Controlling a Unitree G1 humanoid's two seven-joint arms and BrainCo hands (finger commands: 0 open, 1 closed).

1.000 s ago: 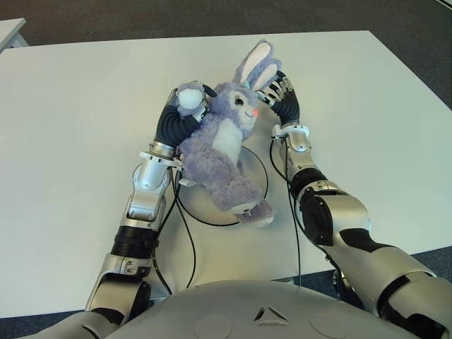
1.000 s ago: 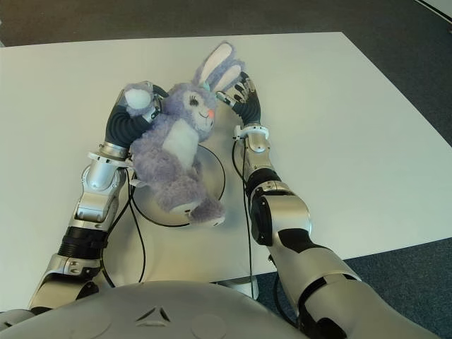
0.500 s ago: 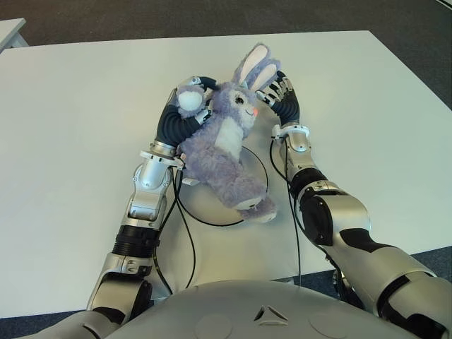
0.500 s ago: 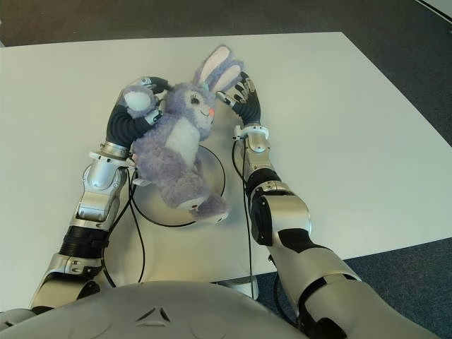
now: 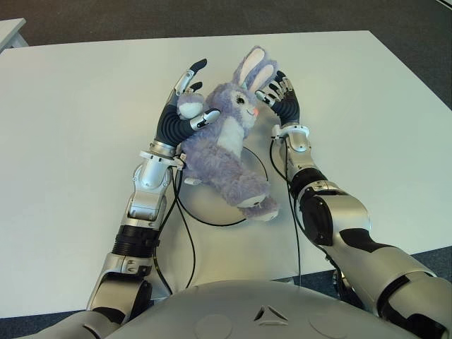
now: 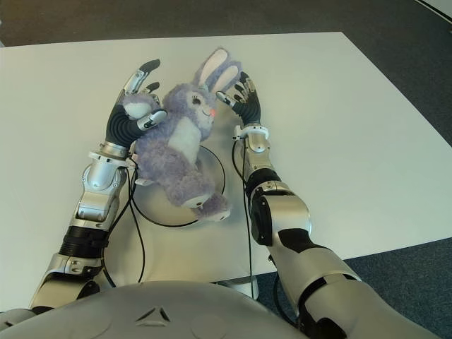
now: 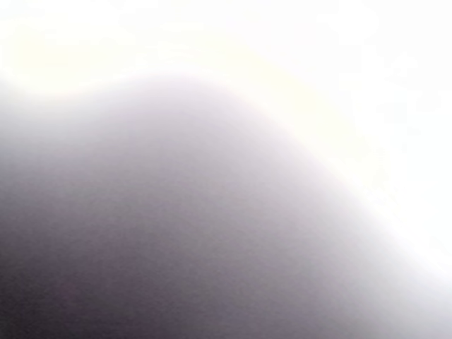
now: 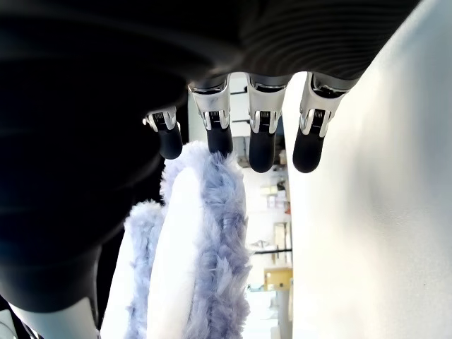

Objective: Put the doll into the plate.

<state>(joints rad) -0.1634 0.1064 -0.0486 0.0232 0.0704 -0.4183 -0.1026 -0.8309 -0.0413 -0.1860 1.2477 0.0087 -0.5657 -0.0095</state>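
Nearest the robot's body, two black cables (image 5: 185, 233) run along the white bench (image 5: 70, 141) up towards the forearms. Just beyond them lies the round grey plate (image 5: 212, 208), flat on the bench between the two arms, its rim outlined in black. The purple plush rabbit doll (image 5: 226, 152) lies on its back slantwise across the plate: its feet reach past the near right rim, its rump and belly cover the plate's middle, and its head and long ears point away from the robot, beyond the far rim. On the doll's left side is the left hand (image 5: 180, 106), its fingers (image 5: 191, 70) spread and stretched out straight, no longer wrapped round anything; the doll's raised paw lies against the palm, with the thumb beside it. That hand's own wrist view is wholly filled by a pale blur and tells nothing. On the doll's right side is the right hand (image 5: 282, 102), by the head and ears; in its wrist view the fingers (image 8: 261, 148) are extended and slightly apart, their tips just at the pink-lined ear, not closed on it.
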